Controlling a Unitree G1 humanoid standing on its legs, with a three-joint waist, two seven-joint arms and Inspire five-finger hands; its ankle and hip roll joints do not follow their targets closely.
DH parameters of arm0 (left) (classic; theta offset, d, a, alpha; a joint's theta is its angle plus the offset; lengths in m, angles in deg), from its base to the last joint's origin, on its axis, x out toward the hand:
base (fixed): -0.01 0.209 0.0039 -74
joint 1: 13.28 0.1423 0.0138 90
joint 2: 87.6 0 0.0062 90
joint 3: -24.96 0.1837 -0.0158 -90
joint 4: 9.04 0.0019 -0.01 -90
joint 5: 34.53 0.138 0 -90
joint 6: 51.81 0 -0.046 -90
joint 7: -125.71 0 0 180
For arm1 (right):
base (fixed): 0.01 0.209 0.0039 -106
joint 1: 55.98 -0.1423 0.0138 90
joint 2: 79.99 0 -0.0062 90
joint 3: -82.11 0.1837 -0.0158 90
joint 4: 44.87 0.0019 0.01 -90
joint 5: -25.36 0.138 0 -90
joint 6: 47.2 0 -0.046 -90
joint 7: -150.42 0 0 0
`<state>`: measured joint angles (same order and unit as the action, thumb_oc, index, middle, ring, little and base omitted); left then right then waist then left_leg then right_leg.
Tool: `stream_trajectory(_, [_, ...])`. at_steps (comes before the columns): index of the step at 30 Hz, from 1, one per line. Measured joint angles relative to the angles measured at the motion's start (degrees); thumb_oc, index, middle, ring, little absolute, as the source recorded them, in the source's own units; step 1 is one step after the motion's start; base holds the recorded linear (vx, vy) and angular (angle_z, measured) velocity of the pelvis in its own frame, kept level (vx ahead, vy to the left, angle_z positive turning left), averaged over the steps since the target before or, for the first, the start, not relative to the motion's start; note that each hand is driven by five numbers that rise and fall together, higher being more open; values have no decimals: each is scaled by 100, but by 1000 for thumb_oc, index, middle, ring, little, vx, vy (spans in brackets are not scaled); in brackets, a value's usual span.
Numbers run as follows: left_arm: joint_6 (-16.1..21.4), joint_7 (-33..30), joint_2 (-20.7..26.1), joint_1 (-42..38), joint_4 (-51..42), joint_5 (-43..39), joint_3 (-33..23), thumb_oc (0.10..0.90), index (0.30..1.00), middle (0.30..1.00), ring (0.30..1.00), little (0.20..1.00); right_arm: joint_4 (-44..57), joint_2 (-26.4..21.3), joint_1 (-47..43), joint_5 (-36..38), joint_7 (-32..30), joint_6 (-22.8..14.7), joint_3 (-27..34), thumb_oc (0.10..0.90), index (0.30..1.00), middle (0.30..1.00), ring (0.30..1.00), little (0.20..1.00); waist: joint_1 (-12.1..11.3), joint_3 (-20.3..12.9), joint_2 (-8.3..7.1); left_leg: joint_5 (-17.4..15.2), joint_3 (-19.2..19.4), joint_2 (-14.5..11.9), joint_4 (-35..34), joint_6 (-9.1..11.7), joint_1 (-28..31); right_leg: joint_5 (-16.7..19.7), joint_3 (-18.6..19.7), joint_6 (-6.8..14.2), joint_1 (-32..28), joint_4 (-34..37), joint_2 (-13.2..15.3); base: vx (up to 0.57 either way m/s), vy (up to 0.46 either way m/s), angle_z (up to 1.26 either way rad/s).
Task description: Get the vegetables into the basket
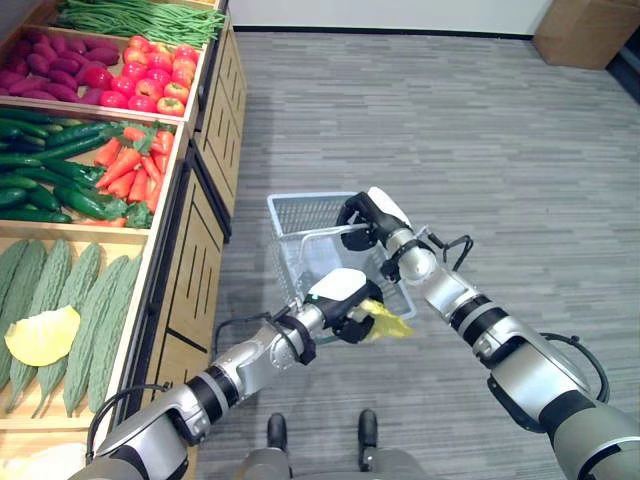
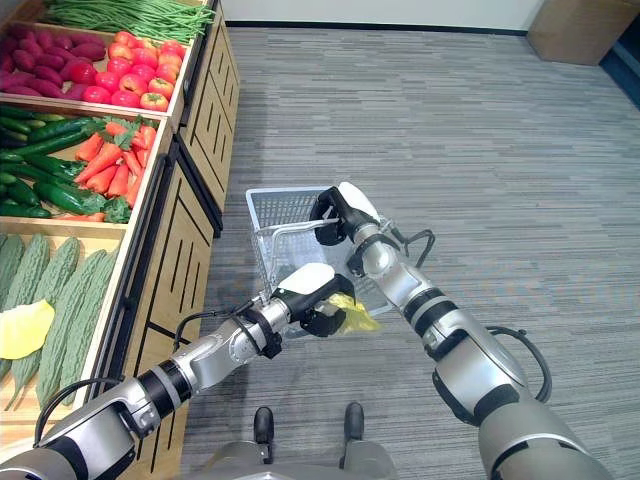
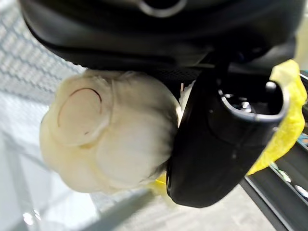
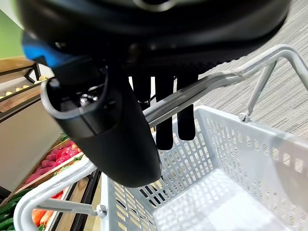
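inspector: holding anything in the left hand (image 1: 342,296)?

operator: yes. from my station i see its fingers and thumb curled round a pale cabbage (image 3: 108,139) with yellow leaf (image 1: 388,320) hanging out past the fingers. the left wrist view shows the thumb pressed against the white stem end.

inspector: position of that vegetable?

operator: at the near end of the basket (image 1: 300,215), over its near rim; i cannot tell whether it touches the wire.

inspector: right hand (image 1: 368,215)?

operator: clamped on the basket handle (image 4: 226,77). the right wrist view shows its fingers hooked over the grey bar, with the white mesh floor below.

inspector: basket location?

operator: hanging from that hand above the grey carpet floor (image 1: 450,120), just beside the wooden shelf (image 1: 205,215).

inspector: shelf stock?

operator: green beans (image 1: 140,18), red apples (image 1: 155,72), purple produce (image 1: 55,65), cucumbers (image 1: 50,170), carrots (image 1: 130,165), bitter gourds (image 1: 70,300), and another yellow-leafed cabbage (image 1: 42,335) lying on the gourds.
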<state>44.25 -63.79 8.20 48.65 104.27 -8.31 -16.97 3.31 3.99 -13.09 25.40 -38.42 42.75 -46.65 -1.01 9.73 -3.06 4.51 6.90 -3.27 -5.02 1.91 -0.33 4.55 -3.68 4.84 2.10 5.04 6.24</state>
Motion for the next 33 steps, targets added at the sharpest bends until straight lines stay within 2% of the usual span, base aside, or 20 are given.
stream_trajectory(3, [-113,-229,-49,-59,239,220,-98,427,338,338,338,338,55,-3,5,29,0,0,0,400,300,300,300,300,34,0,0,0,4,-5,0,0,1,0,1,0,1,0,-6,0,0,0])
stream_trajectory(4, [-143,-253,-55,-59,253,248,-115,900,1000,1000,1000,1000,74,-6,5,34,0,0,0,400,300,300,300,300,34,0,0,0,7,-7,0,0,2,0,2,0,1,0,-7,0,0,0])
stream_trajectory(7, [-220,-453,-190,-60,456,309,-190,900,1000,1000,1000,1000,157,-17,32,34,-1,10,0,400,300,300,300,300,31,0,0,0,6,-14,0,0,6,1,2,-1,-3,0,-14,0,0,0])
stream_trajectory(18, [-270,-456,-273,-63,489,310,-198,900,1000,1000,1000,1000,227,-9,37,38,0,10,-1,400,300,300,300,300,30,0,0,0,6,-15,0,0,30,1,1,-1,-28,-1,-16,0,0,0])
stream_trajectory(25, [-193,-353,-254,-97,145,273,-120,900,1000,1000,1000,1000,103,-17,36,13,-6,15,0,400,300,300,300,300,33,0,-1,2,5,-14,0,2,42,1,1,-1,-40,-1,-15,0,0,0])
stream_trajectory(30, [-106,228,-3,-116,-765,-548,19,900,1000,1000,1000,1000,-324,-26,30,-26,-42,-3,42,400,300,300,300,300,-28,-1,-1,2,0,-10,0,2,46,1,-5,-2,-48,-1,-11,0,0,0])
stream_trajectory(33, [-150,873,688,-98,-1568,-1508,112,900,1000,1000,1000,1000,-687,-32,30,-150,-78,-21,85,400,300,300,300,300,-23,-1,1,3,-2,-12,0,4,49,2,-6,-3,-51,-1,-12,0,0,0])
